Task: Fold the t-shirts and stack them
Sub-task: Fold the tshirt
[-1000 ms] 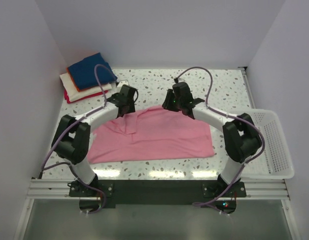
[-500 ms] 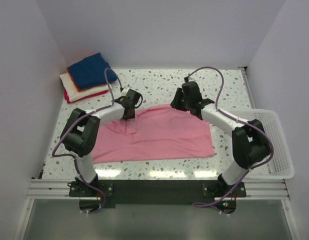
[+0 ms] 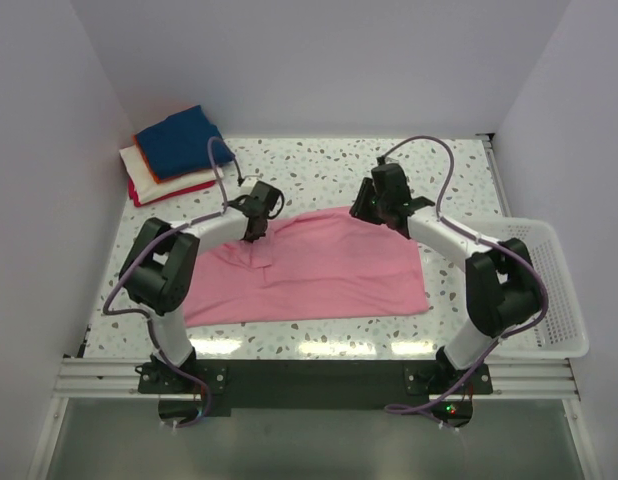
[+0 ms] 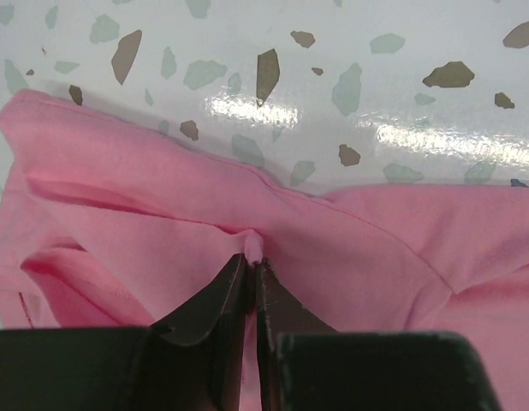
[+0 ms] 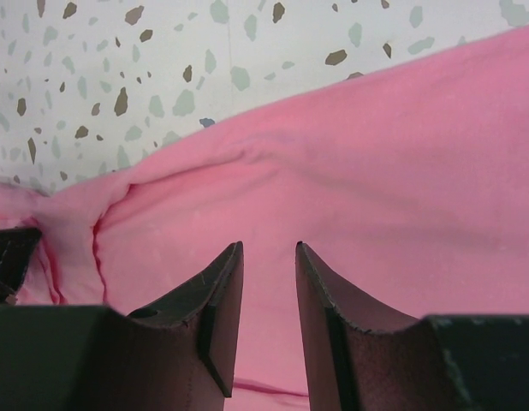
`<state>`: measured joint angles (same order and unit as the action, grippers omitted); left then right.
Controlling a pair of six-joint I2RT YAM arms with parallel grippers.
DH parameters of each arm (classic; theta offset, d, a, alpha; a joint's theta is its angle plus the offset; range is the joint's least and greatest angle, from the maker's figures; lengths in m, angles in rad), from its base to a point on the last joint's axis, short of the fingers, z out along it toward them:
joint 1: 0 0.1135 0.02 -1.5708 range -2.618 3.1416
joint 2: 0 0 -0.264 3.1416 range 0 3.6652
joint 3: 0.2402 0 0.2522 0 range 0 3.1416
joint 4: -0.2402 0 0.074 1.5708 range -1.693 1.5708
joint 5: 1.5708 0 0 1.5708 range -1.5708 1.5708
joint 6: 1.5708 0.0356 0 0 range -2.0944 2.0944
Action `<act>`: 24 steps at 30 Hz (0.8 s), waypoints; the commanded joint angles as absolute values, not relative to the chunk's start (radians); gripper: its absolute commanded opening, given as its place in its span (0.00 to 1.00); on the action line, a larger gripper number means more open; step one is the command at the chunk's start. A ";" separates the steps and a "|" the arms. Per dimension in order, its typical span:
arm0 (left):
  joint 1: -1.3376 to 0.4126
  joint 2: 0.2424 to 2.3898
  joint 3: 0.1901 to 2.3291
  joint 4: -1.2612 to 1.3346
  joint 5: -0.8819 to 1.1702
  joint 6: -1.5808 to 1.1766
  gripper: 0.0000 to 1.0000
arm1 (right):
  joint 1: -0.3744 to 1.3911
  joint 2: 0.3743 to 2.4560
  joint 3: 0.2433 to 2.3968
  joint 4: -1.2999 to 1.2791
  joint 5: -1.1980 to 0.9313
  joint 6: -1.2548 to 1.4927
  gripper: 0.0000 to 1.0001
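A pink t-shirt [image 3: 319, 270] lies spread across the middle of the table, crumpled at its left end. My left gripper [image 3: 255, 238] is at the shirt's far left edge, and the left wrist view shows it [image 4: 252, 261] shut on a small pinched ridge of the pink fabric [image 4: 350, 257] just inside the hem. My right gripper [image 3: 361, 213] is at the shirt's far right edge. It [image 5: 269, 248] stands open just above the pink cloth [image 5: 376, 171], with nothing between its fingers. Folded t-shirts [image 3: 174, 152] are stacked at the back left, navy on top.
A white mesh basket [image 3: 549, 290] sits at the table's right edge beside the right arm. The speckled tabletop [image 3: 309, 170] lies bare behind the shirt. Walls close in on the left, back and right.
The left gripper has shut on the fabric at the shirt's far edge. The left gripper came down onto the shirt, the right gripper shifting right toward the far hem.
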<state>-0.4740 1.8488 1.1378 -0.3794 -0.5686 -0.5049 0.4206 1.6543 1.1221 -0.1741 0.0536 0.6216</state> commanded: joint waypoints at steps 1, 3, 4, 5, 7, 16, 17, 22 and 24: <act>-0.479 1.764 1.144 -0.359 -0.609 -0.511 0.12 | 0.390 1.617 1.149 -0.212 0.064 0.620 0.34; -0.477 1.749 1.147 -0.365 -0.609 -0.511 0.06 | 0.373 1.626 1.173 -0.248 0.075 0.623 0.34; -0.477 1.734 1.149 -0.367 -0.609 -0.509 0.04 | 0.350 1.640 1.186 -0.264 0.075 0.626 0.34; -0.474 1.724 1.149 -0.367 -0.607 -0.509 0.01 | 0.339 1.652 1.212 -0.276 0.080 0.626 0.34; -0.469 1.703 1.155 -0.374 -0.604 -0.508 0.00 | 0.302 1.689 1.259 -0.317 0.092 0.627 0.34; -0.394 1.655 1.187 -0.379 -0.519 -0.491 0.00 | 0.158 1.884 1.474 -0.459 0.144 0.620 0.35; -0.390 1.655 1.189 -0.376 -0.512 -0.489 0.00 | 0.144 1.902 1.488 -0.468 0.143 0.620 0.35; -0.377 1.660 1.206 -0.368 -0.463 -0.482 0.00 | 0.100 2.035 1.615 -0.517 0.179 0.618 0.35; -0.374 1.663 1.219 -0.370 -0.450 -0.479 0.00 | 0.097 2.089 1.649 -0.538 0.184 0.617 0.35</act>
